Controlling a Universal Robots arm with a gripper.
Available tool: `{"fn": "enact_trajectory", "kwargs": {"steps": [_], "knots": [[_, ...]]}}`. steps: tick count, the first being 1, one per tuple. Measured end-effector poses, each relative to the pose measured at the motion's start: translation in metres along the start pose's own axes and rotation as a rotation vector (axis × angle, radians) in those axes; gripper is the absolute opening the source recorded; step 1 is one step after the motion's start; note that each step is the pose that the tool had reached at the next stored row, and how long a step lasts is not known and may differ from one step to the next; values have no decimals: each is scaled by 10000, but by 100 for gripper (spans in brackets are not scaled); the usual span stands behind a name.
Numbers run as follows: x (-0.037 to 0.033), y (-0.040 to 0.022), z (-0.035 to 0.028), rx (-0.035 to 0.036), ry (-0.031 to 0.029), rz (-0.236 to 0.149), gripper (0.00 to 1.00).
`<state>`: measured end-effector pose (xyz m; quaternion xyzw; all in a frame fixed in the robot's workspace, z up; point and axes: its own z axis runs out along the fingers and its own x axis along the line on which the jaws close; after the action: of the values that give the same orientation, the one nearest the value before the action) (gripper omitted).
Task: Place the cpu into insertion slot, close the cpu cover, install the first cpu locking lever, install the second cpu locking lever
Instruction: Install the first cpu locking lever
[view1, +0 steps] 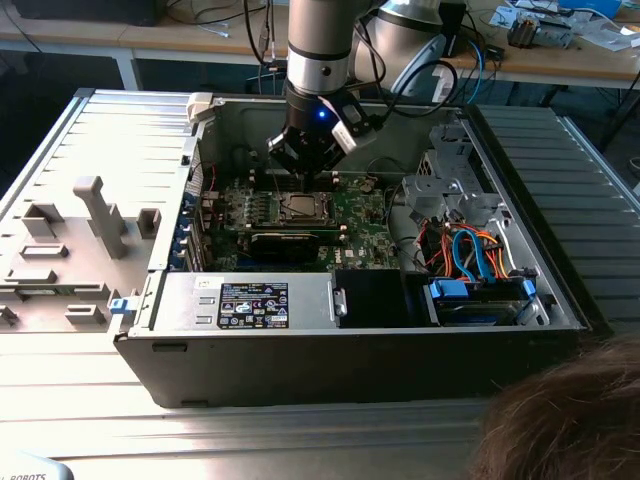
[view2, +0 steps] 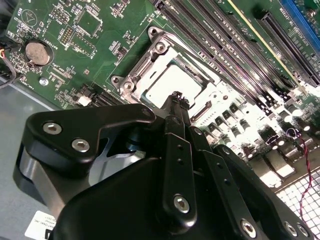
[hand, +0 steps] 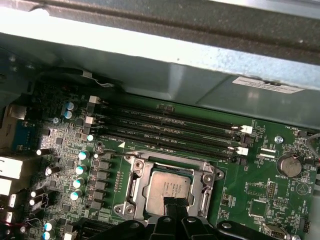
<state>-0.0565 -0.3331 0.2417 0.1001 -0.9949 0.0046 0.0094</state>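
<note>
One cpu (hand: 169, 189) sits in the insertion slot (hand: 212, 175), cpu cover (hand: 135, 186) down around it (frame level), to the exterior view's left of the cables (view1: 470, 250). The gripper (hand: 173, 206) hangs over its edge, fingers (view2: 176, 130) pinched together, empty.

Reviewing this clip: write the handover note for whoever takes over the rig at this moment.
Gripper: shut, nothing seen in it, fingertips at the edge of the small flat silver-grey square cpu.
Cpu: seated in the square dark insertion slot with the silvery rim.
Thin silvery cpu cover frame: appears down flat around the chip.
Left: locking levers; cannot tell whether either is latched.
</note>
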Motion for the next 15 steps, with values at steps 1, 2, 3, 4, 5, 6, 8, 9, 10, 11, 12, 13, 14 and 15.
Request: {"fn": "enact_trajectory", "kwargs": {"steps": [1, 2, 3, 4, 5, 6, 8, 9, 10, 11, 12, 13, 14, 15], "knots": [[0, 0, 0, 1, 0, -14, 11], [0, 0, 0, 1, 0, -42, 11], [0, 0, 0, 1, -1, -75, 11], [0, 0, 0, 2, -1, -101, 11], [0, 0, 0, 2, -1, -116, 11], [0, 0, 0, 3, -1, -131, 11], [0, 0, 0, 4, -1, -168, 11], [0, 0, 0, 4, -1, -184, 11], [0, 0, 0, 4, -2, -197, 11], [0, 0, 0, 4, -2, -212, 11], [0, 0, 0, 5, -2, -230, 11], [0, 0, 0, 5, -2, -247, 11], [0, 0, 0, 6, -2, -284, 11], [0, 0, 0, 6, -3, -318, 11]]}}
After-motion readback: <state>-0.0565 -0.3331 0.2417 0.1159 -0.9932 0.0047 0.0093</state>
